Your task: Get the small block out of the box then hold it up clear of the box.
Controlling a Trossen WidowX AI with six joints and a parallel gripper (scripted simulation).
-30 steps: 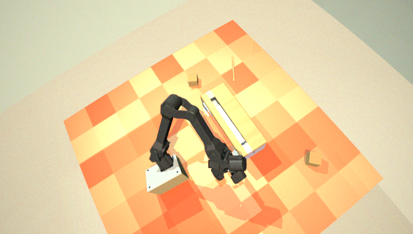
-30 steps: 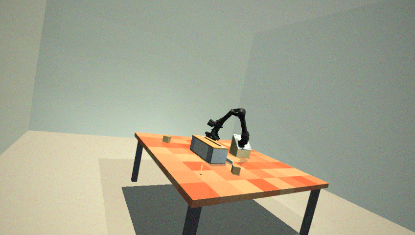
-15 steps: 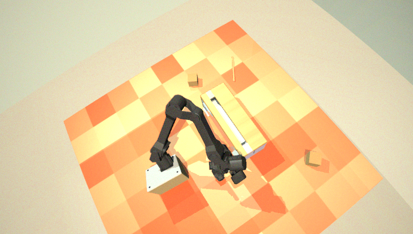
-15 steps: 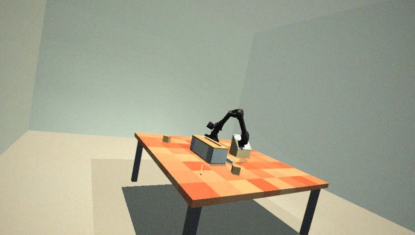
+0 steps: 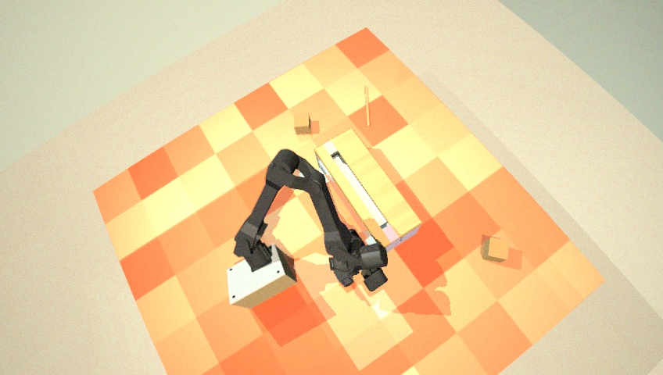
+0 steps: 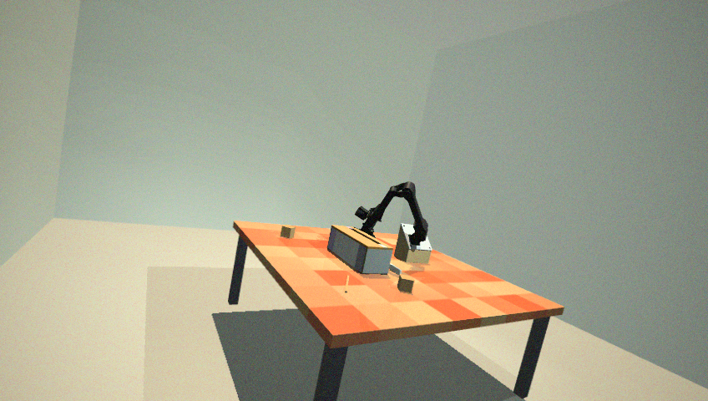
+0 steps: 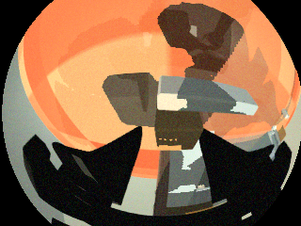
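Observation:
The long box (image 5: 372,180) (image 6: 355,251) lies at the middle of the table, with a wooden top and a narrow slot along it. A pinkish patch (image 5: 389,233) shows at its near end in the top view. My gripper (image 5: 348,280) (image 6: 368,229) (image 7: 172,131) is open and empty. It is low over the table just off that near end of the box, fingers pointing down. In the wrist view a small dark brown square (image 7: 179,127) sits just ahead of the fingers under a grey bar (image 7: 210,96). I cannot tell whether it is the block.
A tan cube (image 5: 302,123) (image 6: 405,284) sits by the far end of the box, another tan cube (image 5: 495,248) (image 6: 286,231) off to the right. A thin stick (image 5: 367,105) (image 6: 346,285) stands beyond the box. The arm's base block (image 5: 260,280) (image 6: 412,248) is front left.

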